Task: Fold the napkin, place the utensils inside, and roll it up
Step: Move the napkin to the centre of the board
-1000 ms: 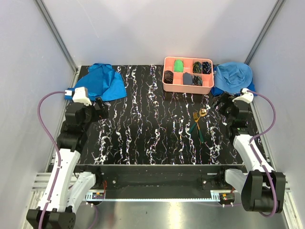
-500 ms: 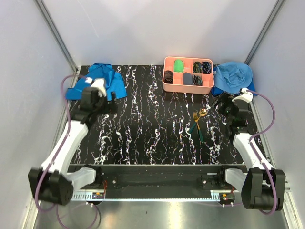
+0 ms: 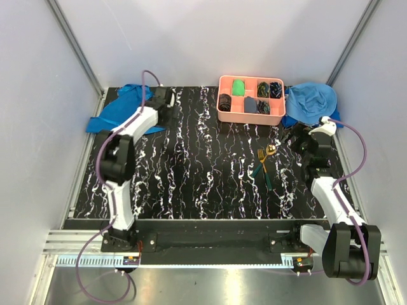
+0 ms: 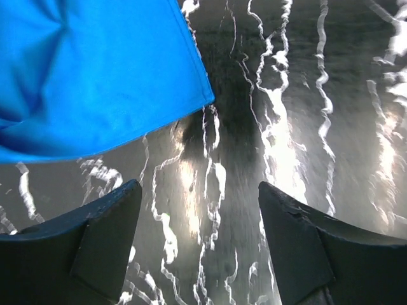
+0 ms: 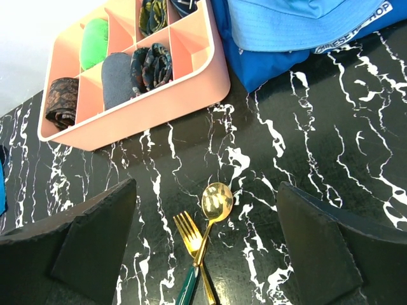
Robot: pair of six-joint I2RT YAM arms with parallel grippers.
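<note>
The royal-blue napkin lies crumpled at the table's far left corner; its corner shows in the left wrist view. My left gripper hangs just right of the napkin, open and empty, over bare tabletop. The fork and spoon, gold heads and dark green handles, lie crossed on the table at centre right. My right gripper is open and empty, above and to the right of the utensils.
A pink divided tray holding rolled cloths stands at the far centre right, also in the right wrist view. A sky-blue cloth heap lies in the far right corner. Grey walls enclose the black marbled table.
My left arm has come down and shifted to the right and farther back, ending beside the napkin's right edge. The right arm and utensils have stayed put.
</note>
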